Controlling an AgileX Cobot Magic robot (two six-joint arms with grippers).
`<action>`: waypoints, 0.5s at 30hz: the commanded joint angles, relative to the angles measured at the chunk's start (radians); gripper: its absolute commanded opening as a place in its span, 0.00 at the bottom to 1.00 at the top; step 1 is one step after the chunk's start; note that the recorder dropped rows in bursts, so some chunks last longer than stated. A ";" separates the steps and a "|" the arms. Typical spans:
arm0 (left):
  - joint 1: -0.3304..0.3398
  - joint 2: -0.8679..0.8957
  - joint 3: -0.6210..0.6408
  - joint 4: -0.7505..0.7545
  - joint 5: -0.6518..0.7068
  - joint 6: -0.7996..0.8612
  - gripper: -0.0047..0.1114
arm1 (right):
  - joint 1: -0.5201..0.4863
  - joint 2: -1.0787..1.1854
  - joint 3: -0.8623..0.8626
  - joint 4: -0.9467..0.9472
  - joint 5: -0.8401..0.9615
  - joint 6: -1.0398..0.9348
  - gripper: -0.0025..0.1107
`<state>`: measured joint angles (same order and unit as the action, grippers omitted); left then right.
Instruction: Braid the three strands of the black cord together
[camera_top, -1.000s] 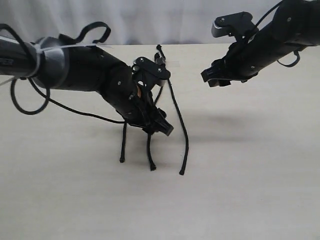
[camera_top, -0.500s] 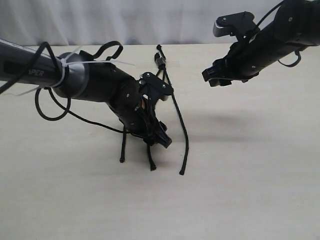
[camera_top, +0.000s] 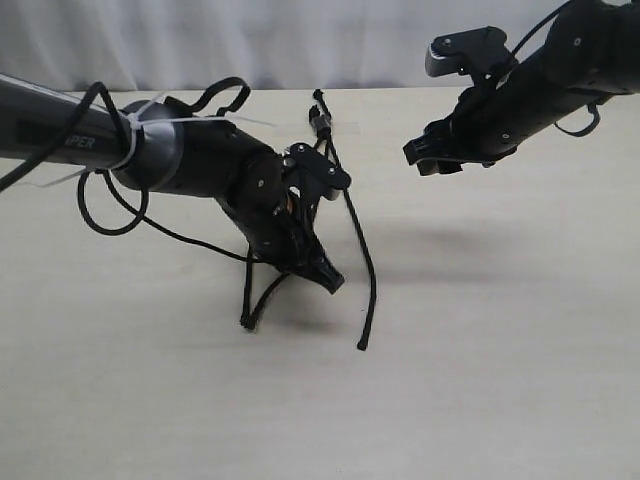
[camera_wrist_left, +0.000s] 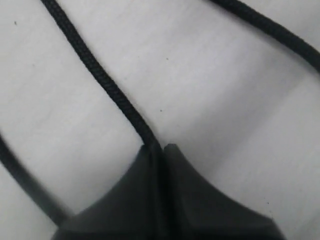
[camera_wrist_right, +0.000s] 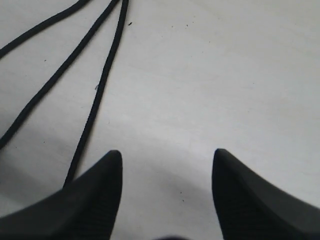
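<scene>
The black cord's knotted end (camera_top: 321, 122) lies at the table's far middle, and the three strands run toward the front. My left gripper (camera_top: 328, 277) is low over the table, shut on the middle strand (camera_top: 272, 292), which slants left until its tip meets the tip of the left strand (camera_top: 247, 290). The right strand (camera_top: 364, 250) lies loose, just right of that gripper. In the left wrist view the jaws (camera_wrist_left: 159, 148) pinch the held strand (camera_wrist_left: 102, 82). My right gripper (camera_top: 432, 160) hangs open above the table at the right, holding nothing, with the strands (camera_wrist_right: 97, 95) off to one side of it (camera_wrist_right: 167, 155).
The left arm's smooth black cables (camera_top: 105, 215) loop over the table at the left. A white curtain (camera_top: 300, 40) closes the far edge. Bare tabletop (camera_top: 480, 380) spreads across the front and right.
My left gripper has turned and shifted slightly, dragging the middle strand's free end leftward to the left strand's tip. The right arm has stayed still.
</scene>
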<state>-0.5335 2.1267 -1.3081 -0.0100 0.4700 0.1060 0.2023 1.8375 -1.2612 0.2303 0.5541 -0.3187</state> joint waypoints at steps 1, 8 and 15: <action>0.029 -0.105 -0.050 0.051 0.072 -0.005 0.04 | -0.005 -0.002 -0.001 0.000 -0.007 0.002 0.48; 0.180 -0.199 -0.054 0.051 0.139 -0.005 0.04 | -0.005 -0.002 -0.001 0.010 -0.007 0.002 0.48; 0.320 -0.199 -0.007 0.038 0.122 -0.005 0.04 | -0.005 -0.002 -0.001 0.019 -0.007 0.002 0.48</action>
<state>-0.2478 1.9350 -1.3339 0.0352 0.5965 0.1060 0.2023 1.8375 -1.2612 0.2411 0.5541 -0.3171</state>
